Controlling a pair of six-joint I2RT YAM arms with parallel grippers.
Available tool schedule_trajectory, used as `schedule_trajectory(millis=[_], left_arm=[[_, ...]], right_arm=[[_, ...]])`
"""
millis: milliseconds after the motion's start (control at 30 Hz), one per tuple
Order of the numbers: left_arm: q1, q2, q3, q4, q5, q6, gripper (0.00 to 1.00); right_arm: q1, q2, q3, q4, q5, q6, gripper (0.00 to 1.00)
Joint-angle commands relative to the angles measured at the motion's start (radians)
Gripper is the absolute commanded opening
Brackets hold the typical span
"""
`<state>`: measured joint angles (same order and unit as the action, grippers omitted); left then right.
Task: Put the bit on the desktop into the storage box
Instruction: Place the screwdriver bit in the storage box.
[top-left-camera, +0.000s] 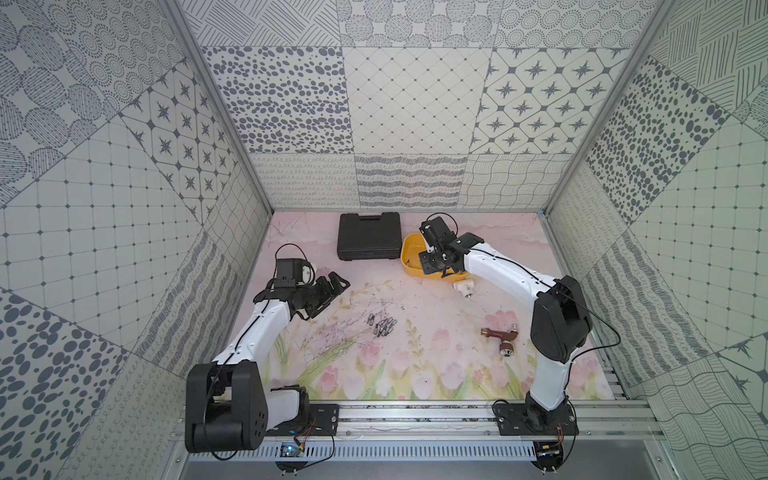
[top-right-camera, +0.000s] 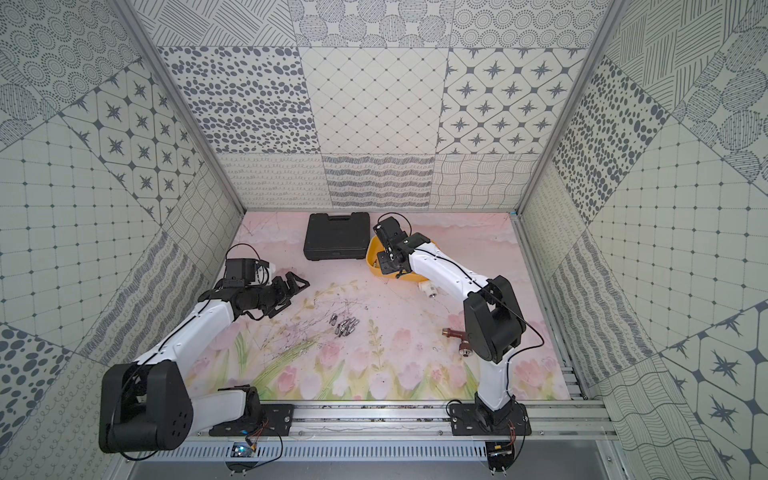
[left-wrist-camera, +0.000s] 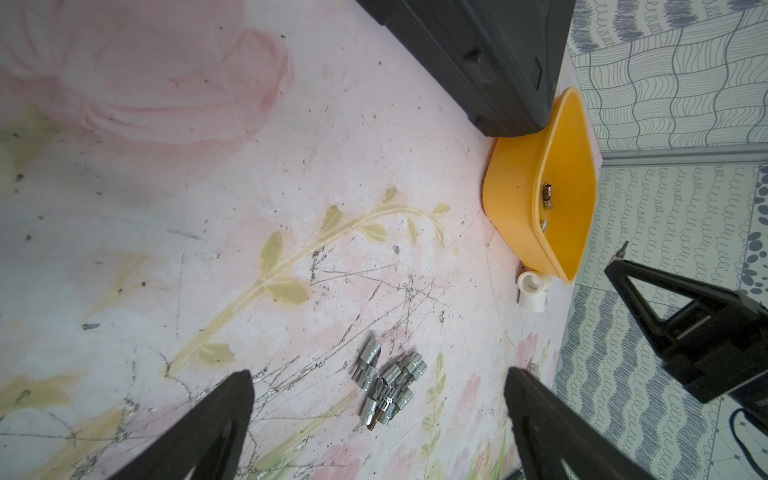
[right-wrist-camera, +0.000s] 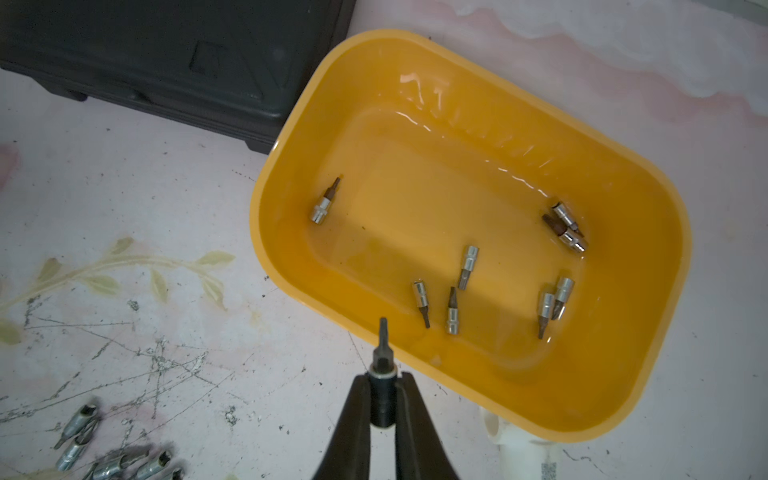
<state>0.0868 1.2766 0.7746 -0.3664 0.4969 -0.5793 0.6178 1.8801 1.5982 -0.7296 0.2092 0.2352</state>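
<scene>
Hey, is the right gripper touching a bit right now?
Touching. The right wrist view shows the right gripper shut on a bit, both jaws against its base.

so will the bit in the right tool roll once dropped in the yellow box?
Probably rolls a little: the bit looks round-bodied and the storage box floor looks glossy. Likely stiff metal. Walls should contain it.

The storage box (right-wrist-camera: 623, 353) is a shallow yellow tub with rounded corners and no lid, standing upright on the tabletop (right-wrist-camera: 124, 187). 8 bits (right-wrist-camera: 469, 266), short silver sockets with dark tips, lie scattered flat on its floor. 1 more bit (right-wrist-camera: 382, 349) is clamped in the right gripper (right-wrist-camera: 382, 378), tip pointing over the box's rim. A heap of loose bits (top-left-camera: 382, 326) lies on the tabletop, well apart from the box.
</scene>
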Motion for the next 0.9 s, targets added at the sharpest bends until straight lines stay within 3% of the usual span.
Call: schedule_trajectory(millis=[0, 867], left_arm=[[0.003, 0.006, -0.002, 0.008, 0.033, 0.016, 0.99], [0.002, 0.021, -0.001, 0.012, 0.043, 0.013, 0.99]], right_arm=[[-0.030, 0.039, 0.043, 0.012, -0.027, -0.022, 0.13], [-0.165, 0.392, 0.291, 0.013, -0.059, -0.001, 0.14]])
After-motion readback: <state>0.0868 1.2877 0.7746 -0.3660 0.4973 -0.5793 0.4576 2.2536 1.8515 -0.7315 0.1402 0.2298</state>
